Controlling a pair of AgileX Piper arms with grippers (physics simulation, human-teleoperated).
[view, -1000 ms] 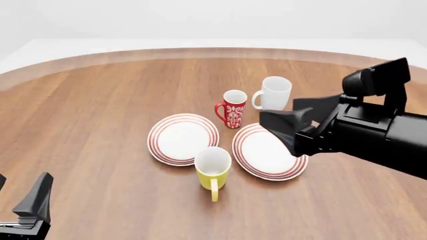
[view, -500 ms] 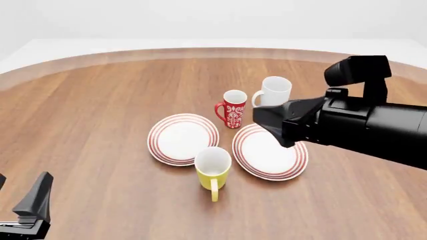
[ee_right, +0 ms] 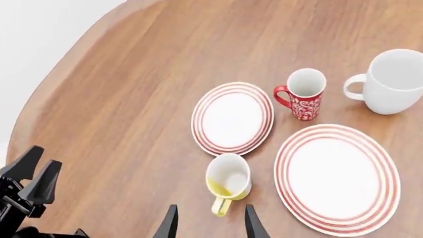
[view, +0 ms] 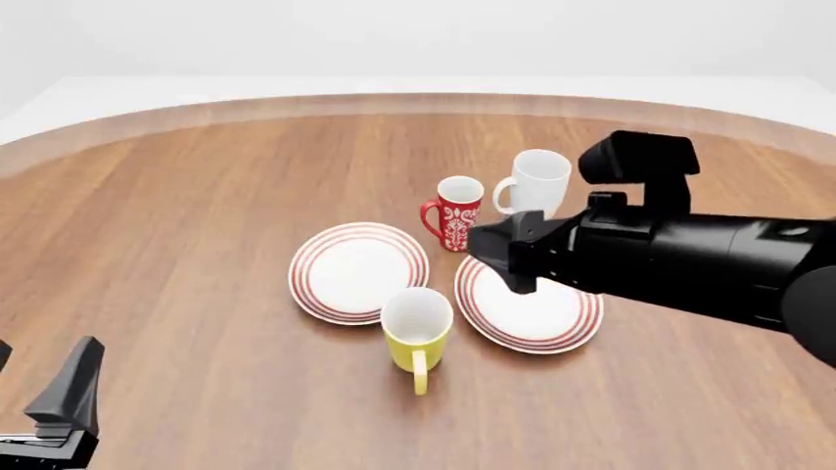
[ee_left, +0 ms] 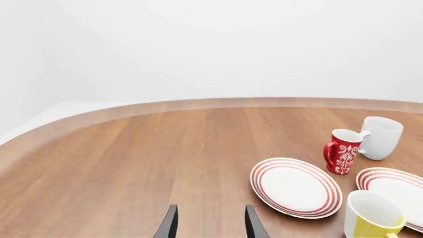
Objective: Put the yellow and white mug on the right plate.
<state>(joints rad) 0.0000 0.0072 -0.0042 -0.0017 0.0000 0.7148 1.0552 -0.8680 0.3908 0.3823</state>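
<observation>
The yellow and white mug [view: 418, 333] stands upright in front of and between the two plates, handle toward me. It also shows in the right wrist view [ee_right: 228, 181] and the left wrist view [ee_left: 370, 219]. The right plate [view: 542, 321] lies flat and bare, partly hidden by my right arm; it also shows in the right wrist view [ee_right: 337, 178]. My right gripper [view: 500, 250] hovers open and empty above that plate's far left rim, up and to the right of the mug. My left gripper [view: 66, 401] is open and empty at the near left corner.
The look-alike left plate [view: 358, 271] lies to the left of the right plate. A red patterned mug [view: 457, 212] and a larger white mug [view: 538, 181] stand behind the plates. The round wooden table's edge curves at the back.
My right arm has swung left and forward, so its gripper now hangs over the right plate's far left rim. The mugs, plates and left arm have not moved.
</observation>
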